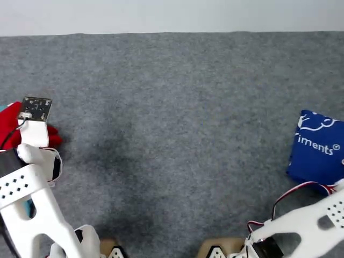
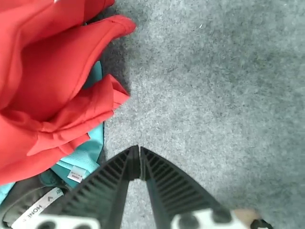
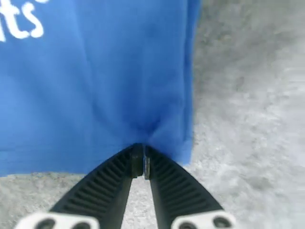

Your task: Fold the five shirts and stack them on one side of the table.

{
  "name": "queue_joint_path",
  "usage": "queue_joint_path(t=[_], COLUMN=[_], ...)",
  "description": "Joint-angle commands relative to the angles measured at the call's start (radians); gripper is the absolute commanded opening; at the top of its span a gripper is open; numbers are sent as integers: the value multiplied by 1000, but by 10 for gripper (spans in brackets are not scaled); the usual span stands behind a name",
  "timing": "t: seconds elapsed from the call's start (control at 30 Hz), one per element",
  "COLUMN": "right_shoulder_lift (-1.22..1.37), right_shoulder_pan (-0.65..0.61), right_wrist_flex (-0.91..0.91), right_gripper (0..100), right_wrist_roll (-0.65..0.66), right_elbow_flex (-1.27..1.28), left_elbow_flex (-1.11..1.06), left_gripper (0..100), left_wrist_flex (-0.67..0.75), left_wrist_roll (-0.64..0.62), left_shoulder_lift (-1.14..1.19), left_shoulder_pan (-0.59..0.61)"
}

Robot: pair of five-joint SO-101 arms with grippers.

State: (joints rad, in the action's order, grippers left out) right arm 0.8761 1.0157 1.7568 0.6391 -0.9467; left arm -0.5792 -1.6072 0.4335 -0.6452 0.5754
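Observation:
A crumpled red shirt (image 2: 52, 81) lies on a teal shirt (image 2: 83, 157) and a dark garment (image 2: 19, 200) at the table's left edge. My left gripper (image 2: 139, 151) is shut with nothing in it, well above the grey mat beside that pile. From above, my left arm (image 1: 32, 134) covers part of the red shirt (image 1: 8, 126). A folded blue shirt with white print (image 1: 320, 145) lies at the right edge. My right gripper (image 3: 140, 160) is shut on the blue shirt (image 3: 95, 71) at its near hem, where the cloth puckers toward the tips.
The grey mat (image 1: 177, 107) covers the whole table between the two piles. My right arm (image 1: 306, 226) comes in from the front right corner, with red and white wires (image 1: 293, 192) looping beside the blue shirt. Both arm bases stand at the front edge.

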Motion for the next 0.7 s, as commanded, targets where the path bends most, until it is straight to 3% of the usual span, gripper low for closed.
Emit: queue_joint_path(t=[0.0, 0.27, 0.5, 0.67], right_shoulder_lift=[-176, -174, 21, 38], right_shoulder_pan=[-30, -136, -107, -96], right_wrist_flex=[38, -45, -348, -354], right_gripper=[9, 9, 9, 9], right_wrist_roll=[8, 6, 12, 8], right_elbow_flex=[-14, -9, -14, -15], left_elbow_flex=[10, 8, 4, 4], left_gripper=[8, 8, 8, 8], left_wrist_flex=[-11, -11, -11, -11], left_wrist_roll=[-8, -8, -8, -8], left_shoulder_lift=[-20, -20, -20, -20], left_shoulder_pan=[0, 0, 0, 0])
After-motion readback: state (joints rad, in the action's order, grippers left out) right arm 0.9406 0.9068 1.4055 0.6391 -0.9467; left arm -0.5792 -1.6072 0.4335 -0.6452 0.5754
